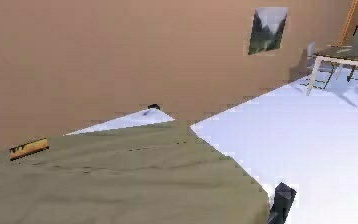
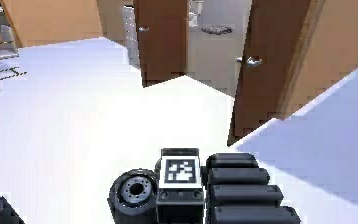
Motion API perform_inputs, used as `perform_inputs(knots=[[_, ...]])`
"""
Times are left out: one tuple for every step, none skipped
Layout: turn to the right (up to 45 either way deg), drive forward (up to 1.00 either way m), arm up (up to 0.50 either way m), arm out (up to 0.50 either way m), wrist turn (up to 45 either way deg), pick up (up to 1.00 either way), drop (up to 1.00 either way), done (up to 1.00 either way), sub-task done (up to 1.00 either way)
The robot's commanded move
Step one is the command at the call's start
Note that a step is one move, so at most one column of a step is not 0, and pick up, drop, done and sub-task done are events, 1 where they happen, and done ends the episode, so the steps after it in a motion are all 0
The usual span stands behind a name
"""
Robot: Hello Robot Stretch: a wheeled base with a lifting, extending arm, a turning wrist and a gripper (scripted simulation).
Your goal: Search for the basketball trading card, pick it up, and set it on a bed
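A bed with an olive-green cover (image 1: 137,180) takes up the lower left of the forward view. A small flat orange-brown thing (image 1: 29,148) lies on the cover near its far left edge; I cannot tell what it is. The arm (image 2: 242,190) is drawn in at the arm side view's bottom edge, with a white marker square (image 2: 180,168) on it. Left of the marker sits the gripper (image 2: 135,192), seen as a dark round body. Its far end is not clear, so I cannot tell whether it holds anything.
A brown wall with a framed picture (image 1: 268,30) runs behind the bed. A small dark thing (image 1: 154,107) lies by the wall. A white-legged table (image 1: 339,58) stands far right. Two dark brown doors (image 2: 163,40) (image 2: 269,65) stand ajar across pale open floor (image 2: 77,110).
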Motion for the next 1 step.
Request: perform_inputs(knots=[[-42.0,0.00,0.00,0.00,0.0,0.00,0.00,0.00,0.00]])
